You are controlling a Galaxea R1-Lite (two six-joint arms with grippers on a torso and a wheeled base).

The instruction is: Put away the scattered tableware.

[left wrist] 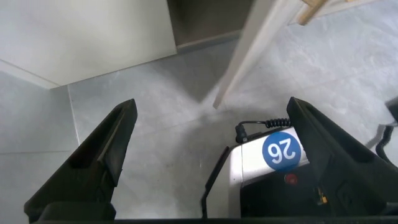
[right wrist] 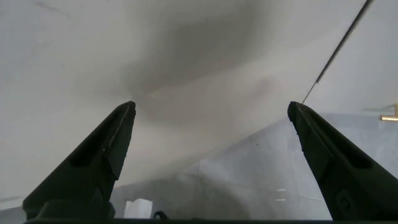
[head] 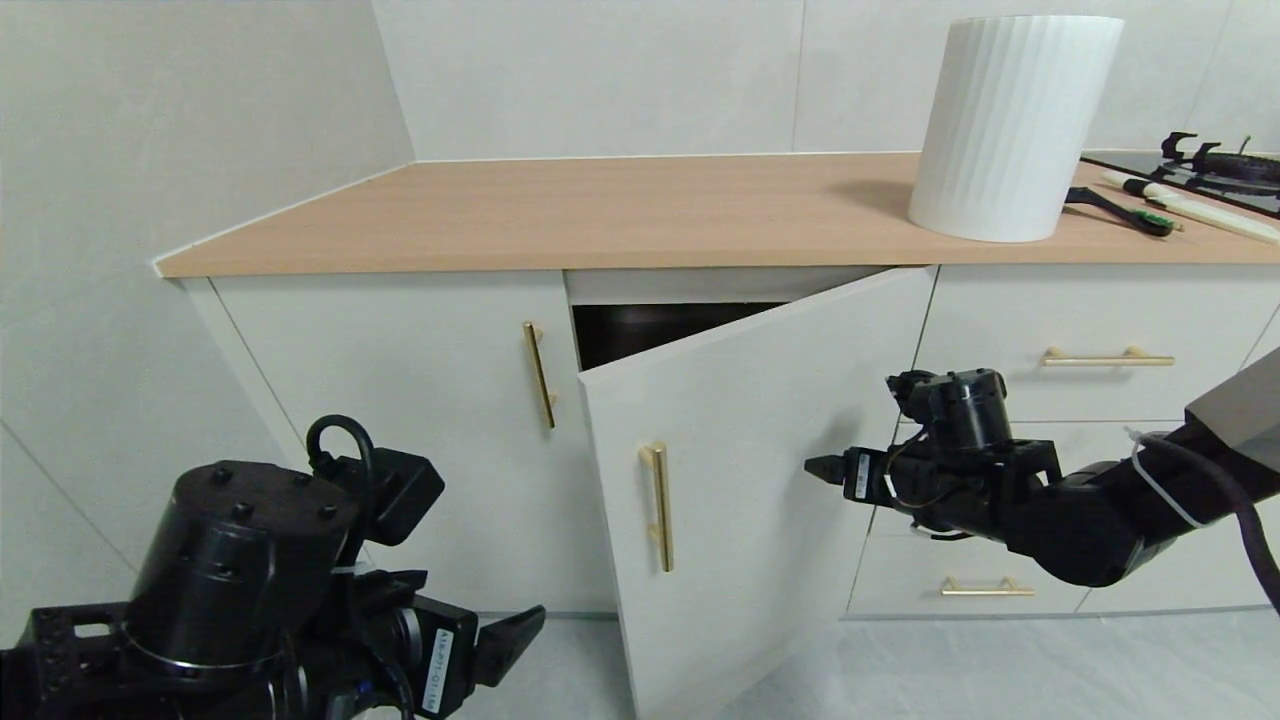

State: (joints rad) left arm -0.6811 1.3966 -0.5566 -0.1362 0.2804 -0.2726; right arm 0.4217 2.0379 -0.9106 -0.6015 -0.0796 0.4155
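Some tableware lies at the counter's far right: a black-handled utensil [head: 1118, 211] and a long white utensil [head: 1205, 214]. A tall white ribbed container [head: 1010, 125] stands beside them. Below the counter a white cabinet door [head: 740, 450] with a gold handle [head: 658, 505] hangs partly open over a dark interior [head: 650, 330]. My right gripper [head: 825, 468] [right wrist: 211, 106] is open and empty, pointing at the door's outer face close to its hinge side. Low at the left, above the floor, my left gripper [head: 515, 635] [left wrist: 211, 104] is open and holds nothing.
The wooden countertop [head: 560, 210] runs from the left wall to a black stove burner [head: 1225, 162] at the right. A shut door [head: 420, 420] sits left of the open one, and drawers [head: 1100, 345] lie to the right. Grey floor tiles [left wrist: 155, 112] spread below.
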